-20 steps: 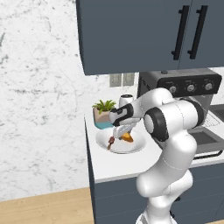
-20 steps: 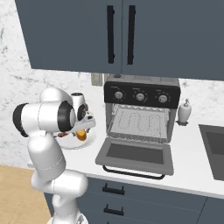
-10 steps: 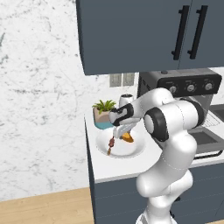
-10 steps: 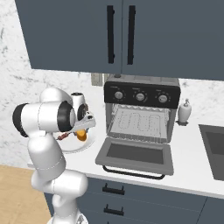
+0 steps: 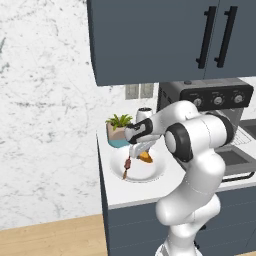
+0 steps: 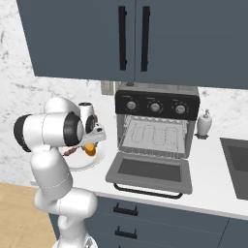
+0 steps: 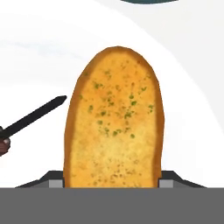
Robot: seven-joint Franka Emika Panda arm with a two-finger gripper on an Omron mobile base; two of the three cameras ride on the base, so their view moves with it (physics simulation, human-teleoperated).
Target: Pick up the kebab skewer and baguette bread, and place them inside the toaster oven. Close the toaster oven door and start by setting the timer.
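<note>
Gripping: end effector (image 7: 112, 181) pinches the one bread (image 7: 114, 120), both fingers against its sides.
Location: bread over the white plate (image 5: 150, 172).
Count: one skewer (image 5: 127, 167) beside it.
Oven (image 6: 156, 127): one, door (image 6: 150, 172) lowered, well apart.

The baguette bread (image 7: 114, 118) between my fingertips has a rough, matt golden crust flecked with green. The plate (image 5: 152, 171) beneath is smooth, glossy white. The toaster oven (image 6: 156, 133) looks like matt dark metal.

gripper (image 7: 112, 181) | jaws narrowed onto baguette bread (image 7: 114, 118) (now flanking it)
</note>
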